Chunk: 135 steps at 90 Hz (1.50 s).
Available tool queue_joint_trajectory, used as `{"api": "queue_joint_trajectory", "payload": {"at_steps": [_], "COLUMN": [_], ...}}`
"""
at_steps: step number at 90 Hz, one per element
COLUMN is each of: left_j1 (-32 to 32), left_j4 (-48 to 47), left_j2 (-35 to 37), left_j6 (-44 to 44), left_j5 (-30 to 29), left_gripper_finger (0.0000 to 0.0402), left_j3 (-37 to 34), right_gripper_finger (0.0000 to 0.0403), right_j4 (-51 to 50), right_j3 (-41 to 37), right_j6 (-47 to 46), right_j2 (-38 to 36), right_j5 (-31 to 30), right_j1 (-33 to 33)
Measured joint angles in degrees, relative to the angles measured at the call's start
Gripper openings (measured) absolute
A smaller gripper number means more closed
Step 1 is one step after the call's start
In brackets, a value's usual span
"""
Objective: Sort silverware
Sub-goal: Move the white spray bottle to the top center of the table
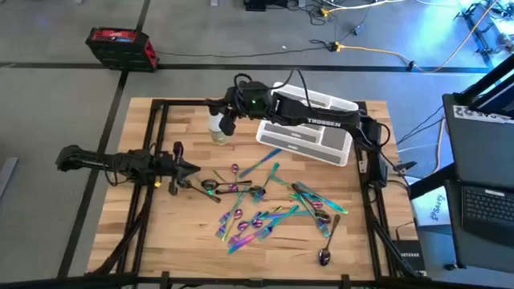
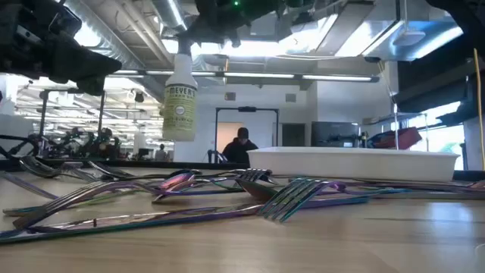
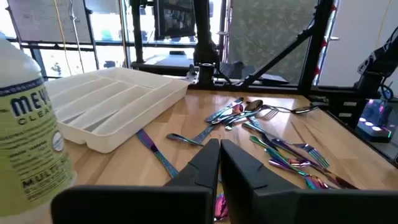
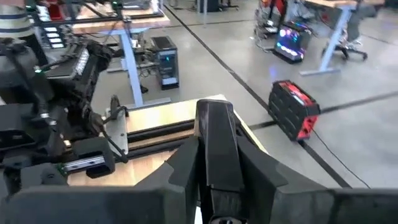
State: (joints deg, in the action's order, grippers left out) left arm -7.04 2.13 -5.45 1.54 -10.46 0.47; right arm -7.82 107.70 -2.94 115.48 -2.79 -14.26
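Meanwhile, the left gripper (image 1: 189,168) sits at the table's nine o'clock edge, its fingers (image 3: 208,163) pressed together on nothing, tips just beside the nearest silverware (image 1: 269,210), probably poised to pick one piece. The silverware lies heaped from the centre toward five o'clock, none of it in the tray (image 1: 309,144) at one o'clock yet. The right gripper (image 1: 226,120), reaching across to eleven o'clock, is clenched on the spray bottle (image 2: 179,97) and holds it hanging clear of the tabletop (likely clearing it out of the way).
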Motion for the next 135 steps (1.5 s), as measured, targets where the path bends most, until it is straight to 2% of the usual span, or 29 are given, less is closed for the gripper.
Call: {"api": "queue_joint_trajectory", "payload": {"at_steps": [39, 96, 135], "left_j1": [0.0, 0.0, 0.0], "left_j4": [0.0, 0.0, 0.0], "left_j2": [0.0, 0.0, 0.0], "left_j6": [0.0, 0.0, 0.0], "left_j5": [0.0, 0.0, 0.0], "left_gripper_finger": [0.0000, 0.0000, 0.0000], "left_j3": [0.0, 0.0, 0.0], "right_gripper_finger": [0.0069, 0.0069, 0.0069], "right_j4": [0.9, 3.3, 2.8], "right_j3": [0.0, 0.1, 0.0], "right_j6": [-1.3, -4.9, -1.4], "right_j2": [0.1, 4.9, 7.2], "right_j5": [-9.7, -7.2, -5.5], "right_j1": [-1.2, -11.8, -13.5]}}
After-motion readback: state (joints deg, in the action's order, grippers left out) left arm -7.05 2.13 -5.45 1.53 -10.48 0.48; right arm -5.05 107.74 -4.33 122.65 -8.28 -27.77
